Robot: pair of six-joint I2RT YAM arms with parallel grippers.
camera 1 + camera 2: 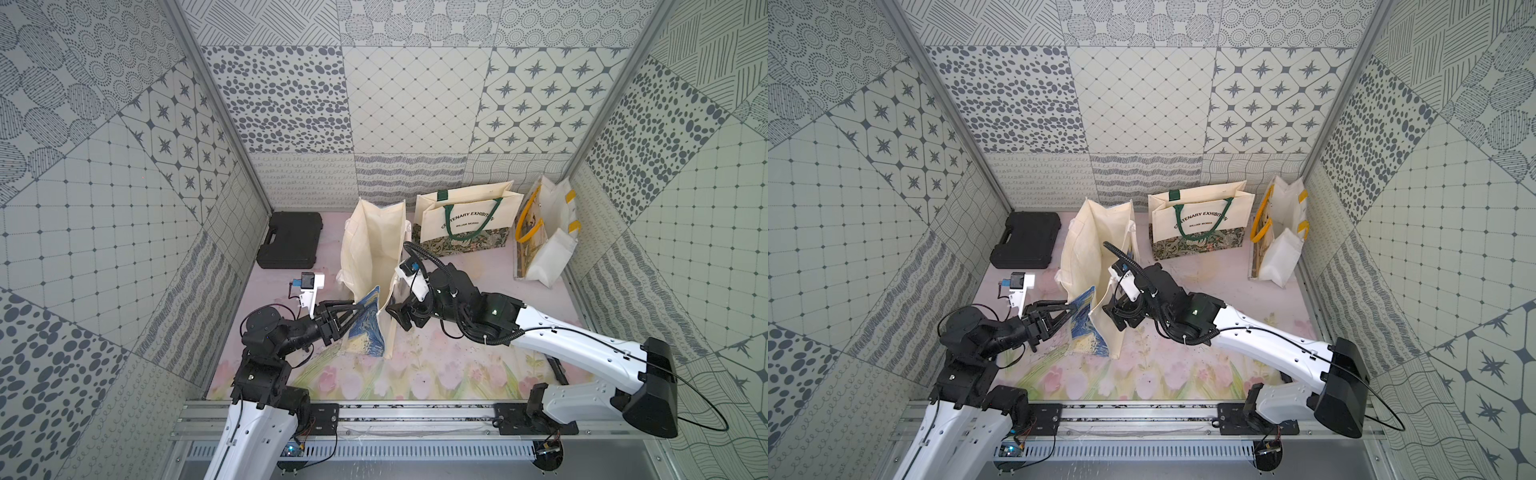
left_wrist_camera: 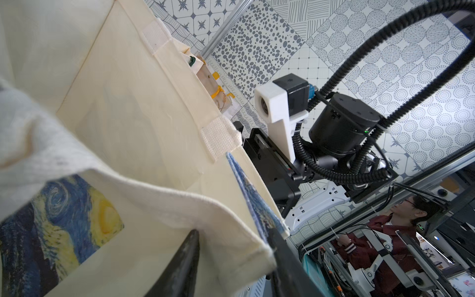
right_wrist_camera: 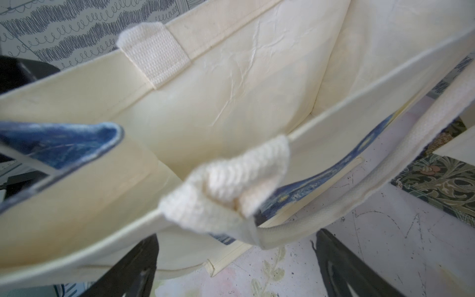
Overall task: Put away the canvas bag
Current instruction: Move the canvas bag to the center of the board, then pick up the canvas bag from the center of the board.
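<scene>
At counter [image 1: 457, 365] centre, cream canvas bag [image 1: 370, 249] stands open, blue-yellow print outside; left claw [image 1: 362, 306] half-open astride rim, right claw [image 3: 236, 235] wide, empty.

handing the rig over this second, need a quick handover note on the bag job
Left gripper: open, jaws either side of the near printed corner of the canvas bag.
Right gripper: open, astride the bag's side rim by a handle.
Bag stands open mid-table, ahead of the green-handled bag and yellow-handled bag at the back; neither gripper looks clamped.
Done: nothing put away.
To do: regrip and stow it.
</scene>
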